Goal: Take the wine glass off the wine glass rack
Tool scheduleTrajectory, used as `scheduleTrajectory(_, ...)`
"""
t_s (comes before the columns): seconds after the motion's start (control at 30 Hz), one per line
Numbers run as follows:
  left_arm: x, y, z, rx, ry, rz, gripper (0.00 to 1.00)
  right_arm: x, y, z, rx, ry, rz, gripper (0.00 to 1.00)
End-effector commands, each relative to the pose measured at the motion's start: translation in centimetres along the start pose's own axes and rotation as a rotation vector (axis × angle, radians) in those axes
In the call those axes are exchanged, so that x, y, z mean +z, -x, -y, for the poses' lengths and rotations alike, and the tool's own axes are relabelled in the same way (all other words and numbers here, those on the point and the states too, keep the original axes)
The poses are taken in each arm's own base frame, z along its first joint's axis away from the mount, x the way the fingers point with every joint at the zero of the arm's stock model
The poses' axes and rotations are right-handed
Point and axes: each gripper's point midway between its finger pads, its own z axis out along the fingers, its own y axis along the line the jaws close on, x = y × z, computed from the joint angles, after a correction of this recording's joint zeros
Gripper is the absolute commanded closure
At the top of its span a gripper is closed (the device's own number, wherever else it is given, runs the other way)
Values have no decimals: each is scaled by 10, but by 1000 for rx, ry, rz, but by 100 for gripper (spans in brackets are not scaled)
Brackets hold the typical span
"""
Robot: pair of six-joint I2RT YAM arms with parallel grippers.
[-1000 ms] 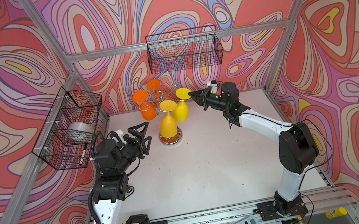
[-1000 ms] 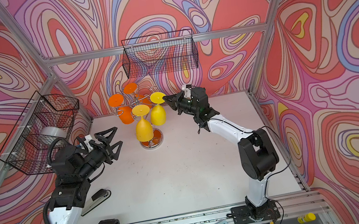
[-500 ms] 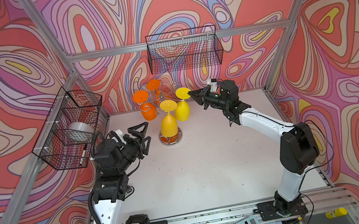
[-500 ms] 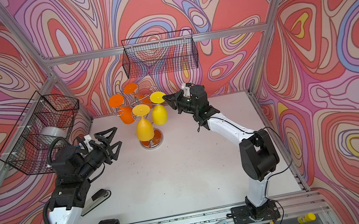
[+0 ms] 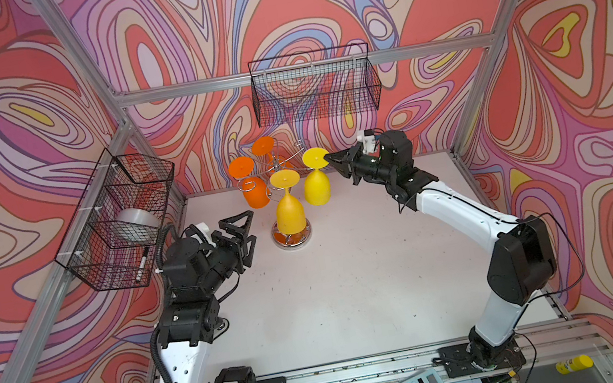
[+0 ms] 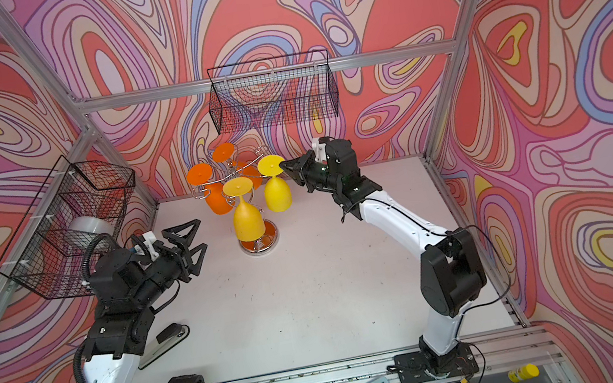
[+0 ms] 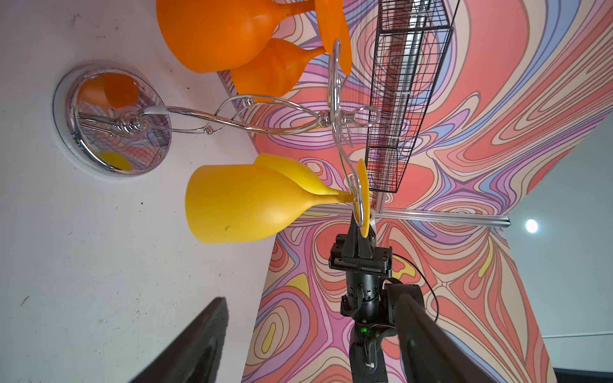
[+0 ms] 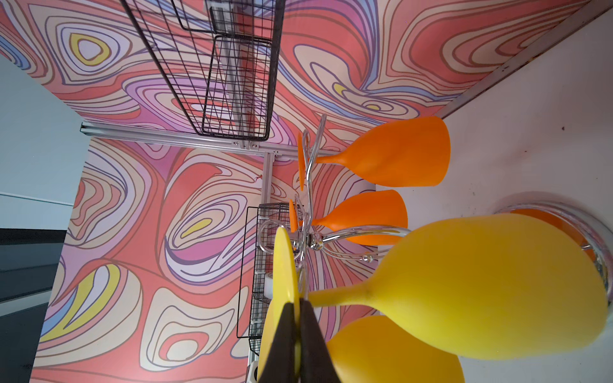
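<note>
The white table (image 5: 353, 277) carries the chrome wine glass rack (image 5: 294, 241) near its back edge, left of the middle in both top views. The rack's hook arms hold four upside-down glasses, and that has not changed from a second ago. Two orange glasses (image 5: 256, 196) hang on its far-left side and a second yellow glass (image 5: 291, 216) hangs in front over the mirrored base. The yellow wine glass (image 5: 317, 190) I am after hangs on the arm nearest my right side. Its stem is still in the hook, and its bowl now hangs a touch closer to my right arm than before. My right gripper (image 5: 329, 159) stays clamped flat on the rim of that glass's round foot, its fingers (image 8: 311, 335) pressed together over the thin disc. My left gripper (image 5: 248, 227) has barely moved. It hovers above the table just left of the rack, fingers spread wide apart and holding nothing.
</note>
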Motion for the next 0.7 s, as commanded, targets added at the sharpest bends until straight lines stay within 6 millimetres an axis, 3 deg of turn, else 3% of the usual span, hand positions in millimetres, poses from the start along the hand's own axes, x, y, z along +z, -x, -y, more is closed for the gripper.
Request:
scheduleTrajectory(0.0,-3,0,1,26,6,10,20,-6,-5,-20,-40,19,6,100)
scheduleTrajectory(0.67,-7,3,-1,117,36,35,17,-10,-18,-34,-80,-17,-2,100)
